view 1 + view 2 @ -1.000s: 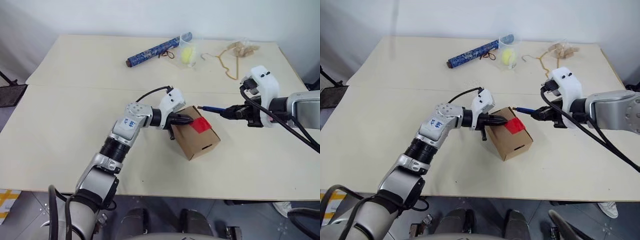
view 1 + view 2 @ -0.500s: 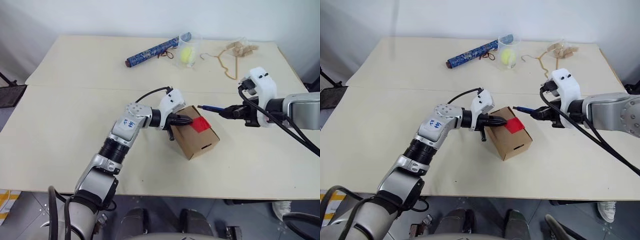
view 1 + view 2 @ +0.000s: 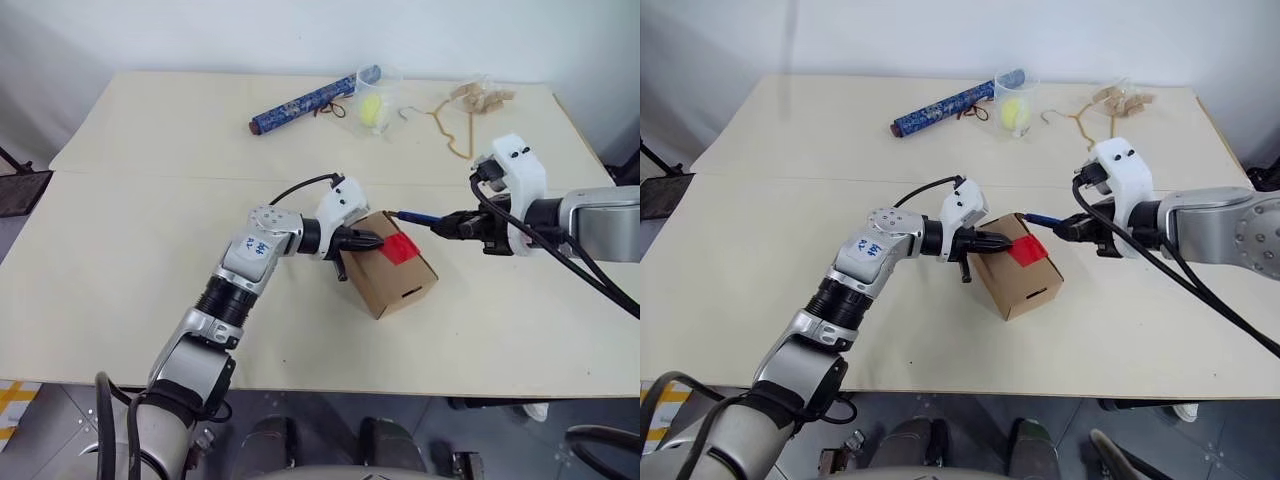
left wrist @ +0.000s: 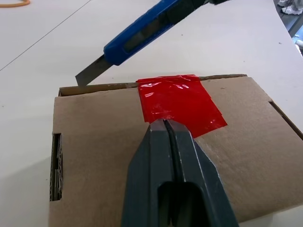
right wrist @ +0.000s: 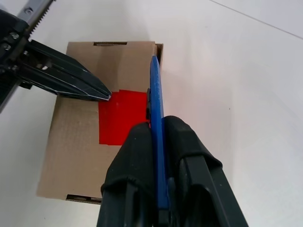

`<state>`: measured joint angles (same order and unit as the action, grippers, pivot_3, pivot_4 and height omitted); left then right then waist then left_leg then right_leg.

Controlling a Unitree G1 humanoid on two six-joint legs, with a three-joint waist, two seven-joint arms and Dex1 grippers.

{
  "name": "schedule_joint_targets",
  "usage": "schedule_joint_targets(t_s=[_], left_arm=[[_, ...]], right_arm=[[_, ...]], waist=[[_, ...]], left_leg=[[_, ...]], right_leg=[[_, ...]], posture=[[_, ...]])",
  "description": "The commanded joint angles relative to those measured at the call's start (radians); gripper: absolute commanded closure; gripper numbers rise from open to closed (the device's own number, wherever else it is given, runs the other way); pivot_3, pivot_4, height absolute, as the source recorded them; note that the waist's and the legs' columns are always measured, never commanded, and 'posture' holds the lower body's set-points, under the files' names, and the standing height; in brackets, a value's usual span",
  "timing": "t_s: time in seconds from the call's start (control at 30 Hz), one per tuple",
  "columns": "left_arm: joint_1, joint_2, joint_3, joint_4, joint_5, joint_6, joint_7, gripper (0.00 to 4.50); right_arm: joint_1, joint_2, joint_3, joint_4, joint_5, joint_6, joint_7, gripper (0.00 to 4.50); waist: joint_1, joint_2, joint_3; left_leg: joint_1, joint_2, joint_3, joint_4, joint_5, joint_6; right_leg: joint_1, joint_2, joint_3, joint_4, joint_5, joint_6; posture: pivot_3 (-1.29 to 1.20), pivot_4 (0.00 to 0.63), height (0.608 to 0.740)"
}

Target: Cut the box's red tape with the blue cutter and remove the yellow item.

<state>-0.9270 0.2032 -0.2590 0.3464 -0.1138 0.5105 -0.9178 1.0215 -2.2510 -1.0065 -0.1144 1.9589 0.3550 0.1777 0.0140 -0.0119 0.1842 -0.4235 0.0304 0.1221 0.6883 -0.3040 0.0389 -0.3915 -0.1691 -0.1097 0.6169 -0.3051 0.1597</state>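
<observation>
The brown box (image 3: 400, 285) lies at the table's middle with the red tape (image 3: 401, 247) on its top face. My left gripper (image 3: 378, 241) is shut, its tips pressing on the box top at the tape's near edge (image 4: 164, 122). My right gripper (image 3: 455, 225) is shut on the blue cutter (image 3: 418, 216). The cutter points at the box with its blade out, just above the top's far edge beside the tape (image 4: 182, 99). The yellow item is in view.
At the table's back lie a dark-blue patterned roll (image 3: 305, 103), a clear cup with a yellow-green ball (image 3: 374, 108), a wire hanger with rubber bands (image 3: 450, 130) and a bag of wooden pieces (image 3: 483, 95). Bare tabletop surrounds the box.
My right gripper has crept slightly toward the box, bringing the cutter's tip nearer the tape. The left gripper and the box have stayed put.
</observation>
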Motion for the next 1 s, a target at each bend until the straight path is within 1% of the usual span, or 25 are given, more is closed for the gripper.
schedule_joint_targets(t_s=[0.03,0.27,0.43,0.6,0.8,0.9,1.0], left_arm=[[0.013,0.008,-0.015,-0.034,0.003,0.010,-0.005,4.50],[0.012,0.013,-0.017,-0.037,0.004,0.016,-0.006,4.50],[0.006,0.011,-0.017,-0.027,0.006,0.015,-0.002,4.50],[-0.003,-0.003,-0.026,-0.004,0.019,0.010,0.013,4.50],[-0.006,-0.015,-0.048,0.003,0.042,0.013,0.031,4.50],[-0.007,-0.012,-0.074,0.011,0.073,0.007,0.049,4.50],[-0.008,-0.013,-0.085,0.017,0.085,0.006,0.056,4.50]], right_arm=[[0.006,-0.001,-0.033,-0.008,0.013,-0.021,-0.012,4.32],[0.025,-0.001,-0.033,-0.013,0.013,-0.023,-0.018,4.32],[0.019,-0.001,-0.038,-0.013,0.013,0.027,0.009,4.32],[0.029,-0.001,-0.101,0.024,0.013,0.168,0.056,4.32],[0.070,-0.001,-0.185,0.075,0.013,0.288,0.088,4.32],[0.068,-0.001,-0.195,0.090,0.013,0.369,0.102,4.32],[0.069,-0.001,-0.202,0.099,0.013,0.403,0.101,4.32]], waist=[[-0.001,0.000,0.000],[-0.003,0.000,0.000],[-0.003,0.000,0.000],[-0.003,0.000,0.000],[-0.001,-0.001,0.000],[-0.001,-0.001,0.000],[-0.001,-0.001,-0.001]], left_leg=[[0.000,0.000,0.000,0.000,0.000,0.000],[0.000,0.000,0.000,0.001,0.000,0.000],[0.000,0.000,0.000,0.002,0.000,0.000],[0.000,0.000,0.000,0.002,0.000,0.000],[0.000,0.000,0.000,0.003,0.000,0.001],[0.000,0.000,0.000,0.003,0.000,0.001],[0.000,0.000,0.000,0.004,-0.001,0.001]], right_leg=[[0.000,0.000,0.000,0.000,0.000,0.000],[0.000,0.000,0.000,0.002,0.000,0.000],[0.000,0.000,0.001,0.002,0.000,0.000],[0.000,0.000,0.001,0.002,0.000,0.000],[0.000,0.000,0.001,0.003,0.000,0.000],[0.000,0.000,0.002,0.003,0.000,0.000],[0.000,0.000,0.002,0.003,0.000,0.000]], posture=[[0.00,0.150,0.740],[0.00,0.150,0.740],[0.00,0.150,0.740],[0.00,0.150,0.740],[0.00,0.150,0.740],[0.00,0.150,0.740],[0.00,0.150,0.740]])
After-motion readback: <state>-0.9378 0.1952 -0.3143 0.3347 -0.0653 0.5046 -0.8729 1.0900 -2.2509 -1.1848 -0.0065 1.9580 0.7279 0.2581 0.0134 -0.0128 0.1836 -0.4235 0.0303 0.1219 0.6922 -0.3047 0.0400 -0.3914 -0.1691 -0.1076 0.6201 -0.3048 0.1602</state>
